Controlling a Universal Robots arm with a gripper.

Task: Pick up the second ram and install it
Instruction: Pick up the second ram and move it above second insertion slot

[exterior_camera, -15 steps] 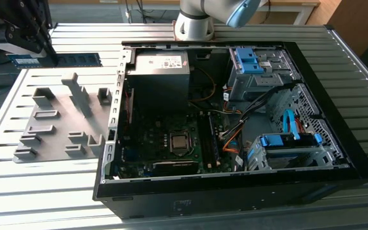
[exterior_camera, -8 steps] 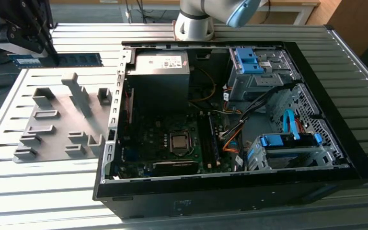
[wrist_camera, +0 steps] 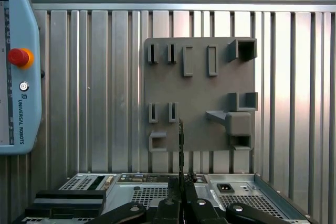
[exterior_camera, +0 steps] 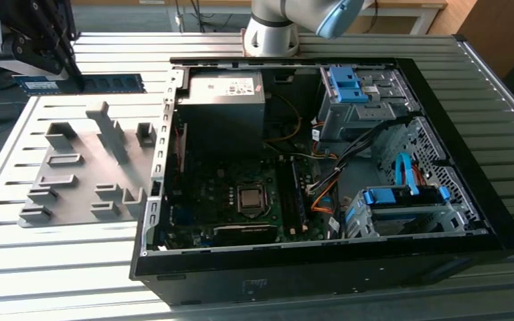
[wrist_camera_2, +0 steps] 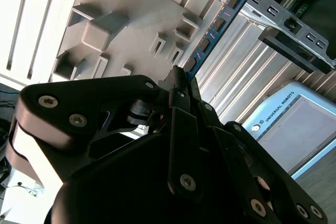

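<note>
You've got one line of dark lettering (wrist_camera: pixel 21 121) on the teach pendant (wrist_camera: pixel 16 35), along its pale edge near the red stop button (wrist_camera: pixel 17 56). It shows in both wrist views, and in the second one it's here: (wrist_camera_2: pixel 281 109). The power supply (exterior_camera: pixel 224 114) inside the computer case (exterior_camera: pixel 498 221) carries a white label (exterior_camera: pixel 227 86) whose dark print is too small to make out. The small pale mark (exterior_camera: pixel 253 286) on the case's black outer wall isn't legible. Any marking on the second ram (exterior_camera: pixel 114 83) is too small to tell.
</note>
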